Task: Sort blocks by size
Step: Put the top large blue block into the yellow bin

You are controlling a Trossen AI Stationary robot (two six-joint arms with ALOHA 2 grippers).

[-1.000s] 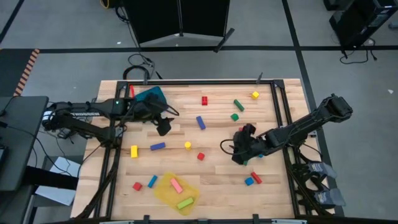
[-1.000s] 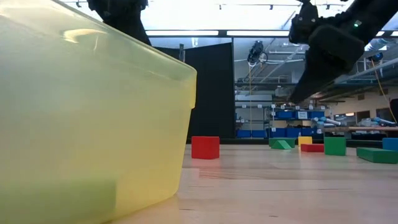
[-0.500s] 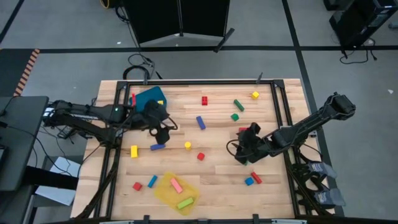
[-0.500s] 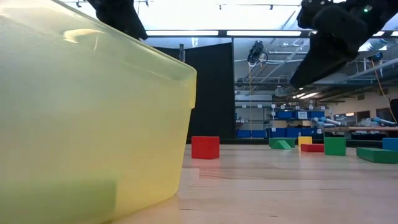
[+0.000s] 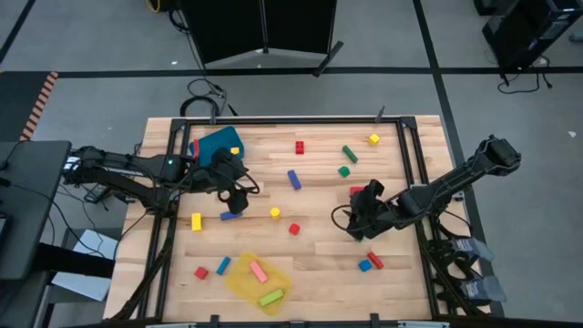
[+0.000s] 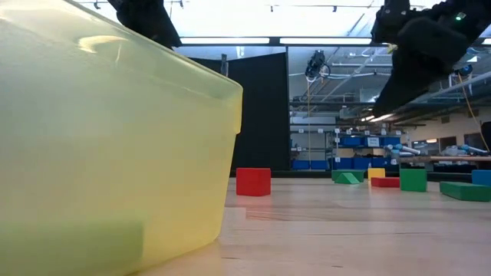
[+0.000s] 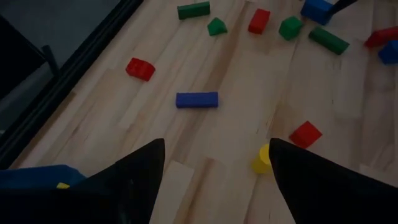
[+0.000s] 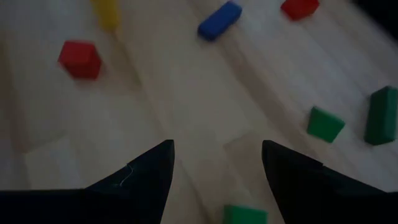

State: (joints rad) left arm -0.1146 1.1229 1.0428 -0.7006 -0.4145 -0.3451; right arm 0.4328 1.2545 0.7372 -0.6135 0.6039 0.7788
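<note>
Left gripper (image 5: 239, 193) hangs over the worktop's (image 5: 319, 255) left part, jaws apart and holding nothing, just by a blue bar (image 5: 230, 216) and beside the blue bin (image 5: 215, 143) in the far left corner. A yellow bar (image 5: 196, 221) lies near the left edge; a red cube (image 5: 200, 272) and small blue bar (image 5: 223, 265) sit beside the yellow tray (image 5: 239, 284), which holds a pink bar (image 5: 259, 271) and green bar (image 5: 271, 297). Mid-worktop: yellow cylinder (image 5: 275, 213), red cube (image 5: 294, 229), blue bar (image 5: 294, 179), red block (image 5: 299, 147). Further right, green blocks (image 5: 349, 154) and a yellow cube (image 5: 373, 139). Right gripper (image 5: 357, 230) hovers over the right part, jaws apart, empty; blue and red blocks (image 5: 369, 263) lie near it.
</note>
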